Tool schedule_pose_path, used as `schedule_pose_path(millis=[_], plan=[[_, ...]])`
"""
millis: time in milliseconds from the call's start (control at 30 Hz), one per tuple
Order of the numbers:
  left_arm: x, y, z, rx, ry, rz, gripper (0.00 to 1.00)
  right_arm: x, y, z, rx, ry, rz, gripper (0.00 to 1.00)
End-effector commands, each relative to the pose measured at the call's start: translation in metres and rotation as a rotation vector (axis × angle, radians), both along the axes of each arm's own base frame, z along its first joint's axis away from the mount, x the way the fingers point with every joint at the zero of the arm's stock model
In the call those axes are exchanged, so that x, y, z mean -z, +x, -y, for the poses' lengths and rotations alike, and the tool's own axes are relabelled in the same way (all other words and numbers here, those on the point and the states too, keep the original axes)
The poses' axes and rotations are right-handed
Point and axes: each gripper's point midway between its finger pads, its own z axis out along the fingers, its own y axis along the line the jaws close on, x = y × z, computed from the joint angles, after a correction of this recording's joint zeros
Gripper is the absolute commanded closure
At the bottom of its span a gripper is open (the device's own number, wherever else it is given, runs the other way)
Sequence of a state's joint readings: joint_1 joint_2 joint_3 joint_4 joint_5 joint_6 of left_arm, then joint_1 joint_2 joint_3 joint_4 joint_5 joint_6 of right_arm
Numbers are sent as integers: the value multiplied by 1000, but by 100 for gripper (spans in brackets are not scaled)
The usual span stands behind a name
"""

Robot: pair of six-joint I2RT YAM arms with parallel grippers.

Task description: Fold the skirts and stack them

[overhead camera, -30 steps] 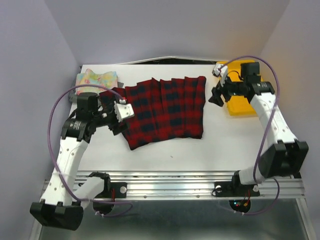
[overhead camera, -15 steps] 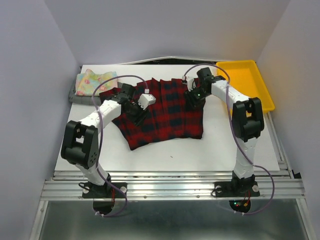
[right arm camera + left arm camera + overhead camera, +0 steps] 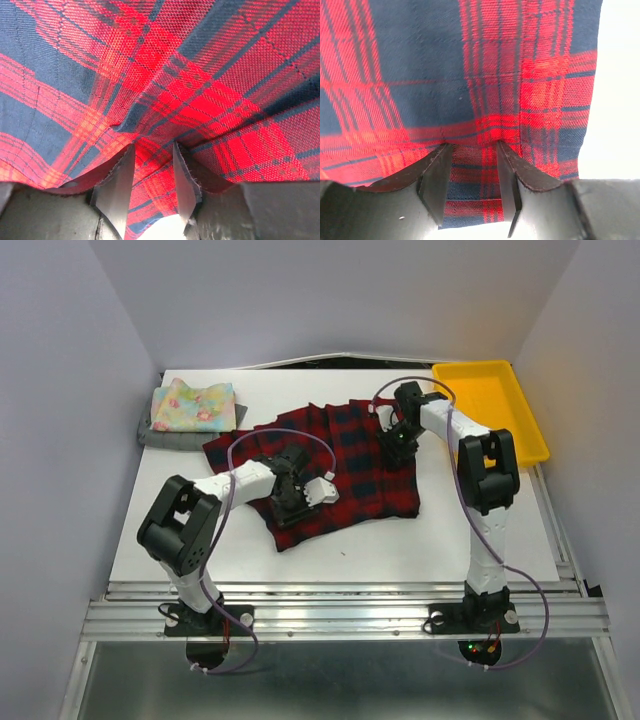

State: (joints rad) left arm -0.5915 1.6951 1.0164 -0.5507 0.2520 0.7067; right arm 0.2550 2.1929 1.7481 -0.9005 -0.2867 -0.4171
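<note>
The red-and-dark plaid skirt (image 3: 345, 455) lies spread and a little rumpled across the middle of the table. My left gripper (image 3: 292, 502) is down on its near left part, its jaws narrowly apart with plaid cloth (image 3: 470, 75) between them (image 3: 472, 170). My right gripper (image 3: 394, 445) is on the skirt's far right part, its jaws closed in on a raised pucker of cloth (image 3: 150, 100) between them (image 3: 153, 165). The floral skirt (image 3: 193, 405) lies folded at the far left on top of the grey skirt (image 3: 160, 438).
A yellow plastic tray (image 3: 490, 405) stands at the far right corner. The white table top (image 3: 480, 520) ends at a metal rail along the near edge. Purple walls close in the left, right and back sides.
Both arms have reached onto the plaid skirt. The skirt has shifted toward the near edge and turned a little, and its edges are more rumpled. My left gripper moved nearer and to the right.
</note>
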Motion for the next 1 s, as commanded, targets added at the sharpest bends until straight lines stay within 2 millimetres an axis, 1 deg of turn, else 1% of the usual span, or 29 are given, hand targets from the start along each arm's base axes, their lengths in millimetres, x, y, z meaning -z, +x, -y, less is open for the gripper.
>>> schedule_pose_path(millis=[0, 33, 67, 100, 133, 167, 200, 233, 267, 333, 367, 400, 433, 467, 500, 533, 567, 600, 633, 667, 700, 733, 767, 800, 833, 867, 900, 933, 967], plan=[[21, -23, -15, 51, 104, -102, 50, 2, -31, 22, -72, -79, -97, 58], [22, -17, -17, 37, 109, -87, 50, 4, -54, 30, -88, -95, -130, 58], [21, -11, -19, 22, 116, -74, 50, 5, -68, 34, -101, -102, -153, 58], [19, 0, -17, 2, 108, -63, 50, 7, -81, 38, -122, -112, -174, 58], [18, 12, -22, -45, 102, -60, 50, 15, -107, 45, -135, -124, -237, 58], [16, 22, -22, -80, 84, -64, 50, 10, -120, 49, -143, -127, -256, 58], [12, 43, -16, -114, 58, -54, 50, 10, -132, 49, -158, -130, -279, 59], [8, 53, -17, -164, 40, -65, 50, 10, -143, 51, -169, -132, -302, 59], [0, 82, -17, -222, -3, -42, 50, 8, -160, 56, -183, -135, -340, 59], [-9, 107, -19, -282, -35, -21, 50, 2, -176, 47, -234, -102, -370, 60], [-19, 130, -16, -305, -66, 8, 49, -7, -190, 40, -294, -86, -394, 61], [-25, 140, -13, -311, -80, 26, 48, -14, -197, 30, -329, -51, -408, 61], [-32, 152, -10, -319, -96, 53, 46, -26, -207, 9, -354, 46, -436, 59], [-38, 163, -8, -348, -107, 81, 42, -39, -221, -7, -391, 87, -475, 58], [-52, 183, -2, -365, -134, 135, 40, -59, -214, -34, -397, 203, -448, 52], [-59, 194, -1, -390, -142, 169, 38, -67, -208, -40, -395, 206, -430, 52], [-69, 208, -1, -426, -146, 216, 37, -82, -202, -59, -376, 296, -421, 46], [-77, 214, 1, -443, -164, 227, 36, -93, -191, -69, -360, 333, -402, 45], [-95, 224, 2, -451, -189, 259, 35, -112, -166, -84, -351, 366, -341, 44], [-114, 226, 4, -450, -222, 283, 35, -123, -152, -83, -315, 380, -318, 44], [-121, 223, 6, -434, -235, 285, 35, -131, -137, -82, -294, 386, -276, 44], [-125, 213, 6, -413, -238, 262, 35, -145, -117, -81, -286, 387, -197, 44], [-130, 205, 9, -397, -259, 249, 35, -149, -103, -75, -267, 386, -152, 44], [-142, 197, 9, -393, -276, 257, 35, -150, -92, -66, -244, 371, -120, 44], [-129, 180, 7, -392, -260, 203, 36, -147, -75, -45, -208, 324, -74, 46], [-126, 167, 13, -372, -272, 163, 36, -140, -67, -34, -197, 294, -64, 48], [-120, 156, 13, -373, -267, 132, 37, -131, -63, -23, -195, 255, -62, 49], [-109, 138, 11, -379, -253, 84, 38, -121, -61, -10, -229, 212, -59, 51], [-103, 126, 14, -378, -262, 46, 38, -104, -65, 11, -210, 135, -99, 53]])
